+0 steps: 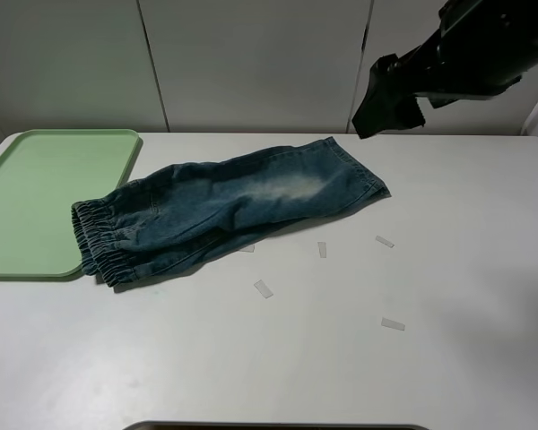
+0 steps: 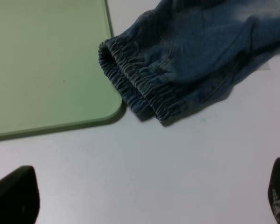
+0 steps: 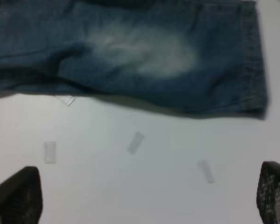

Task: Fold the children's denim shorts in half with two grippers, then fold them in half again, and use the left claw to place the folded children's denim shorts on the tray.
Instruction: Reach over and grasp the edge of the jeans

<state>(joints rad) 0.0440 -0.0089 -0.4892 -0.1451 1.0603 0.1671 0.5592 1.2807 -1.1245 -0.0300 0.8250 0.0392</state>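
The left gripper [image 2: 147,201] has its jaws spread wide with nothing between them; under it lies bare surface [image 2: 186,154]. The right gripper [image 3: 144,198] is spread just as wide and also holds nothing, hanging above the pale surface, where small clear tape strips [image 3: 136,142] are scattered. In the high view only the right arm's black end shows, at the upper right of the frame.

The children's denim shorts [image 1: 233,210] lie in the middle of the high frame, running from the gathered waistband [image 1: 94,242] at centre left up to the leg hem [image 1: 359,170] right of centre. They look folded once lengthwise, though the layers are hard to tell apart. The waistband touches the right edge of the pale-green tray [image 1: 36,197], which fills the left side, and may overlap its rim.

Risks for the second fold:
- Jaws that pinch only the top denim layer would let the first fold fall open.
- The thick elastic could slip from the grip.
- Cloth caught on the rim could drag the tray.
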